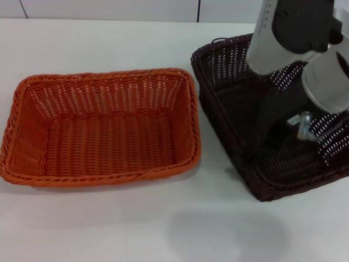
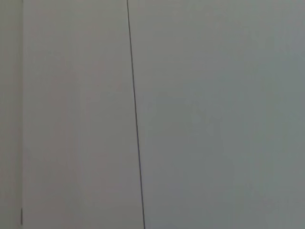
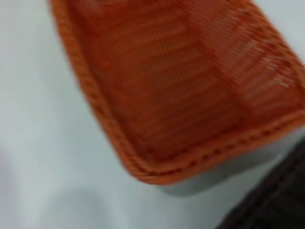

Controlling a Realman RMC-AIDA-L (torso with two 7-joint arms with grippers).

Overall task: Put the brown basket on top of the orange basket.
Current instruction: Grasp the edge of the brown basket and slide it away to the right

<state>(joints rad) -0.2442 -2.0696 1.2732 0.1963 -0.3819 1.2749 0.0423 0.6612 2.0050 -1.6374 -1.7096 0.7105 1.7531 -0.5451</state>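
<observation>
The orange basket (image 1: 103, 128) sits on the white table at the left, open side up and with nothing in it. It also fills the right wrist view (image 3: 181, 90), seen from above. The brown basket (image 1: 240, 82) is at the right, close beside it but not touching, and looks tilted. A corner of it shows in the right wrist view (image 3: 276, 200). My right arm reaches down into the brown basket, and my right gripper (image 1: 271, 143) is dark against the weave, low by the basket's near side. My left gripper is out of view.
The white table (image 1: 109, 43) extends behind and in front of both baskets. A soft shadow lies on the table in front of the brown basket. The left wrist view shows only a pale panel with a thin dark seam (image 2: 136, 119).
</observation>
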